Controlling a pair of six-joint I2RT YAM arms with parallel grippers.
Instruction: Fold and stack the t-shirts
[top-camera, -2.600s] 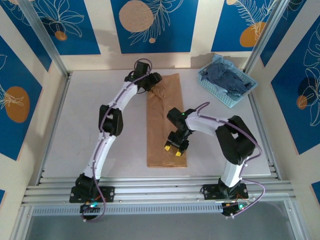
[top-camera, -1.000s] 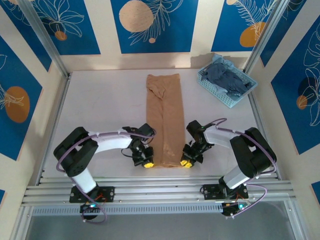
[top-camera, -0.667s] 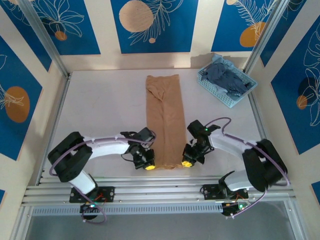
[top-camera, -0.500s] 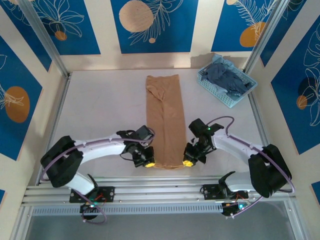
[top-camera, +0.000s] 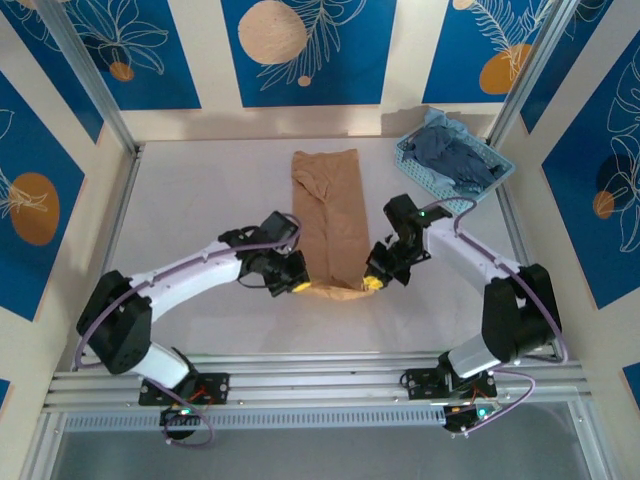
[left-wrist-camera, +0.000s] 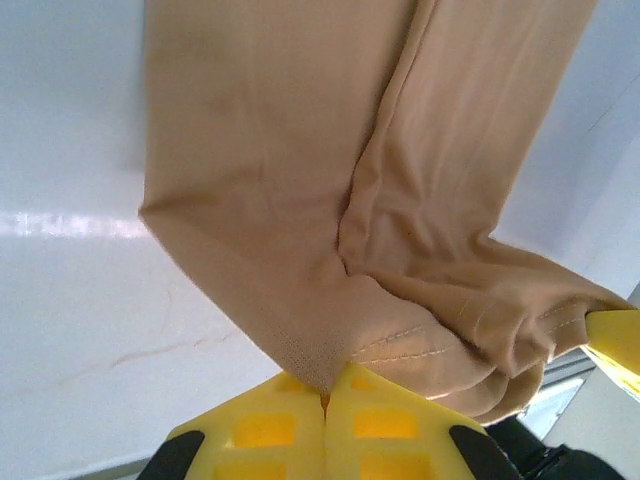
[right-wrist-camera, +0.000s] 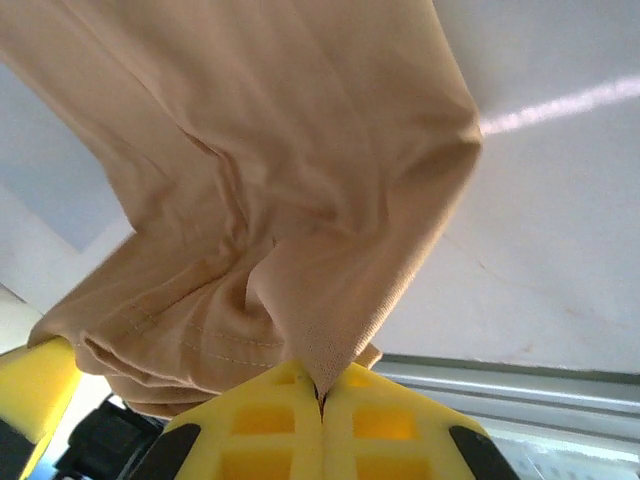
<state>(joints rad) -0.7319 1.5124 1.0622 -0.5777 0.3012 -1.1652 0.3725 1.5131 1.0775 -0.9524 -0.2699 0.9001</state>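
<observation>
Both of your grippers are pinching the near hem of the tan-orange soft cloth t-shirt (top-camera: 327, 215), one at each corner.

Your left gripper (top-camera: 293, 285) has its yellow pads (left-wrist-camera: 270, 430) pressed together on the hem's left corner, and the stitched edge runs off to the right from the pinch. Your right gripper (top-camera: 372, 283) is closed the same way on the right corner, its yellow pads (right-wrist-camera: 380, 425) meeting on a point of cloth. Between the two grips the hem sags in soft folds, doubled back over the shirt's lower part. The rest of the shirt lies as a long narrow strip on the white table (top-camera: 200, 220), reaching toward the far wall. The plain slate-blue t-shirt (top-camera: 455, 155) sits crumpled in the light blue plastic lattice basket (top-camera: 440, 197) at the table's far right corner, well apart from both grippers.
</observation>
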